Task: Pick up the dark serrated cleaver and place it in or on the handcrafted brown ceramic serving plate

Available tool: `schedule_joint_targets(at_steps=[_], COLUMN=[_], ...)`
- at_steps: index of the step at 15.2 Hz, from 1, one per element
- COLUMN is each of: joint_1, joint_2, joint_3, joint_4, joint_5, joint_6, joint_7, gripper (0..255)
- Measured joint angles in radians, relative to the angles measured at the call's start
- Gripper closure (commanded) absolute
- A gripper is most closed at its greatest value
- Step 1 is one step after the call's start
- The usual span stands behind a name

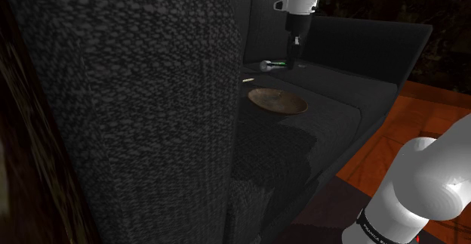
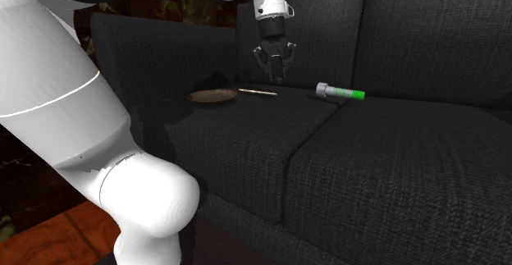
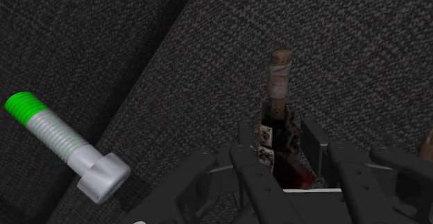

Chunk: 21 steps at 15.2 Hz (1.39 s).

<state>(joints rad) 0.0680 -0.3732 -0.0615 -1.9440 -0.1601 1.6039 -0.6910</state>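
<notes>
A white robot arm (image 2: pixel 66 99) reaches over a dark fabric sofa (image 2: pixel 394 165), its black pincer (image 2: pixel 276 79) hanging above the seat cushion to the right of the brown plate (image 2: pixel 212 97) in the second exterior view. In the wrist view the pincer (image 3: pixel 281 136) appears pressed against the dark, red-stained blade of the cleaver (image 3: pixel 281 84), whose wrapped handle juts out past the fingertips (image 3: pixel 258 161); whether the blade is lifted off the cushion cannot be told. The cleaver sits well apart from the plate (image 1: pixel 278 101), which lies flat on the seat. In the shoulder view the pincer (image 1: pixel 290 60) hangs beyond the plate, toward the backrest. A thin pale stick (image 2: pixel 256 92) lies just beside the plate's rim, between plate and pincer. A grey bolt (image 2: pixel 339 92) with a green tip rests on the cushion farther from the plate than the pincer. Reddish wooden floor (image 1: pixel 407 122) shows beside the sofa.
</notes>
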Motion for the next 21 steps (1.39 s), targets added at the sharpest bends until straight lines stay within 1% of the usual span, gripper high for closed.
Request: schedule_joint_targets(at_steps=[3,5,9,18,21], joint_1=[0.0,0.009,0.035,0.098,0.106], joint_2=[0.009,-0.01,-0.082,-0.178,-0.194], joint_3=[0.001,0.02,0.079,0.23,0.247], joint_4=[0.049,0.037,-0.004,-0.049,-0.087], joint_5=[0.001,0.006,0.028,0.107,0.119], joint_6=[-0.039,-0.051,-0.092,-0.165,-0.145], joint_7=[-0.005,0.019,0.095,0.289,0.313], gripper=[255,255,255,255,255])
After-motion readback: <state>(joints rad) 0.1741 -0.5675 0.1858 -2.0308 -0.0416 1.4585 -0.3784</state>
